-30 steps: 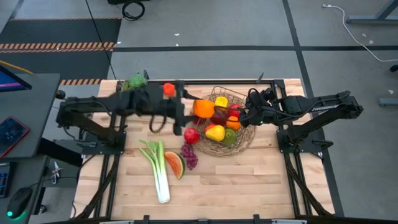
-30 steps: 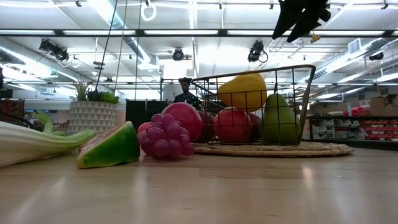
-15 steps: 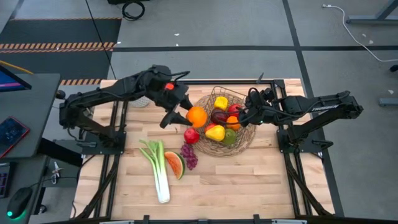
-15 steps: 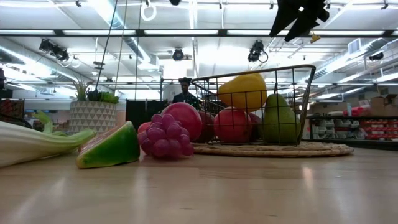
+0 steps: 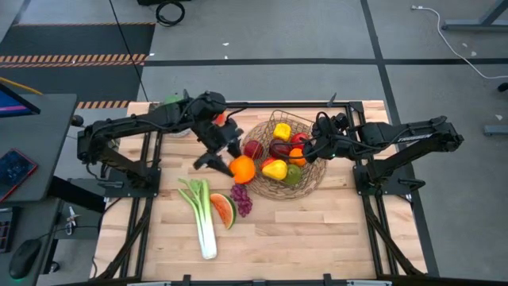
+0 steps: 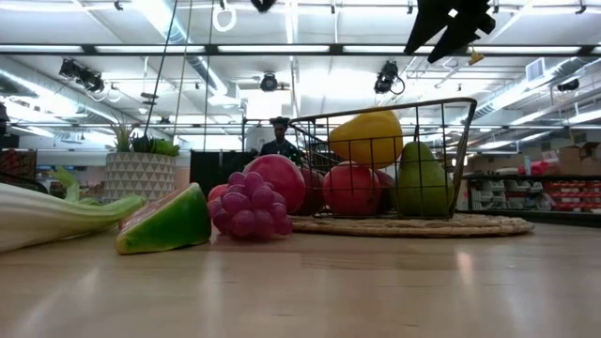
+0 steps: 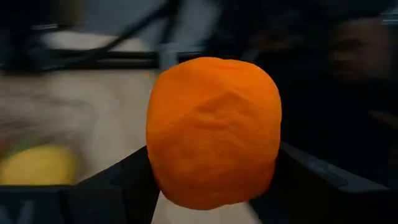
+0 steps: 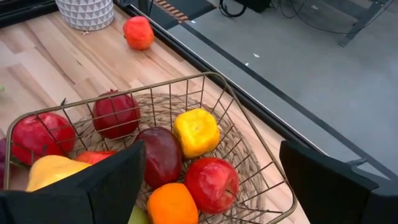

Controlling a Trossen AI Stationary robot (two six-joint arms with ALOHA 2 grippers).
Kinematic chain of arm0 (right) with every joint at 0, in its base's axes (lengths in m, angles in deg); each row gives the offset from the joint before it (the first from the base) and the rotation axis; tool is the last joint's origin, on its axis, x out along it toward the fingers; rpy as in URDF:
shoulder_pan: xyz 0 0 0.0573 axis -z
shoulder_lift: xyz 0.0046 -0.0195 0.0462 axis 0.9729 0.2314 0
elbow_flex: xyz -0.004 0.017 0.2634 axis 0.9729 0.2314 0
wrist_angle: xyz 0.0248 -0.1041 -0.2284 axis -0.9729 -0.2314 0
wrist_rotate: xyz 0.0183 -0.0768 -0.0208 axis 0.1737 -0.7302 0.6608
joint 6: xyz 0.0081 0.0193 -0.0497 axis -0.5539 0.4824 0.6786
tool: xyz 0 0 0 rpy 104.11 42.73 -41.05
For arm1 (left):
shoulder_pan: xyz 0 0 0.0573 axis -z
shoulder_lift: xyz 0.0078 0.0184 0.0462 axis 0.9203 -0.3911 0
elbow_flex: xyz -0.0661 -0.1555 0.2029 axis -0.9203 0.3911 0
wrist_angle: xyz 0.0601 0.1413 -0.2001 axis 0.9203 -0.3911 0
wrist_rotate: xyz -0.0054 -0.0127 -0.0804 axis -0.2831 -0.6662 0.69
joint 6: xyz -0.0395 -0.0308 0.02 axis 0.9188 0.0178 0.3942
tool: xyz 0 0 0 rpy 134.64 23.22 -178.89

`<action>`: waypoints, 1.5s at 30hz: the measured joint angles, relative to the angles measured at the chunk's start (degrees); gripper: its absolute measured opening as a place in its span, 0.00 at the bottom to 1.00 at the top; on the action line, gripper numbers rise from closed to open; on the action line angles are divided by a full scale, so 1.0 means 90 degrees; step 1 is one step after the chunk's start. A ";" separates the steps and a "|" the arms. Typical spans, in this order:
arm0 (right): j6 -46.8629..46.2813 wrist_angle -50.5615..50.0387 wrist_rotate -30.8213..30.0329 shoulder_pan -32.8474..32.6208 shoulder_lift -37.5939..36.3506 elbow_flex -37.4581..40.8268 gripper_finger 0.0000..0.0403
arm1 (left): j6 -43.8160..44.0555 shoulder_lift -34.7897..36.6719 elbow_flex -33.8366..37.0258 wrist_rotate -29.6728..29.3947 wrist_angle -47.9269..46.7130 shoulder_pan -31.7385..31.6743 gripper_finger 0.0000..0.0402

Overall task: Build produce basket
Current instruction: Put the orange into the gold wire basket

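- Round orange toy fruit (image 5: 243, 168) sits clenched between the dark fingers of the left end effector (image 5: 228, 160), centre-left of the high view, just off the left rim of the basket; the left wrist view shows it filling the gap between both fingers (image 7: 112, 186).
- Brown wire-mesh basket with a wide woven rim (image 5: 312, 178) lies to the right of the held orange, centre of the frame. The left arm is the nearer one for the drop; the carry runs rightward over the near rim.
- Basket already holds a yellow bell pepper (image 5: 282, 130), dark red apples (image 5: 254, 148), a green pear (image 5: 293, 175) and others; open room looks scarce, so judged a tight placement.
- Right end effector (image 5: 309, 148) hangs over the basket's right half, fingers spread and empty, per the right wrist view. It may crowd the drop.
- On the wooden surface (image 5: 333, 230), lower left of the basket: purple grapes (image 5: 241, 198), watermelon slice (image 5: 224, 210), long green-white celery (image 5: 202, 218), lying top to bottom in the frame.
- White patterned pot with a green plant (image 8: 86, 12) stands well apart, beside a small red-orange fruit (image 8: 138, 32).
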 joint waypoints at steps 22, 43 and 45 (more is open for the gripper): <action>0.0002 0.0007 0.0017 0.0000 0.0000 0.0000 0.93 | -0.1703 0.0000 0.0000 0.2180 -0.0874 0.0026 0.67; 0.0027 0.0090 0.0102 -0.0007 0.0000 0.0000 0.93 | -0.2886 -0.0437 0.0008 -0.5051 -0.1156 0.0551 0.67; 0.0027 0.0099 0.0127 -0.0007 -0.0001 -0.0002 0.93 | -0.2572 -0.0437 0.0006 -0.5053 -0.0997 0.0551 0.67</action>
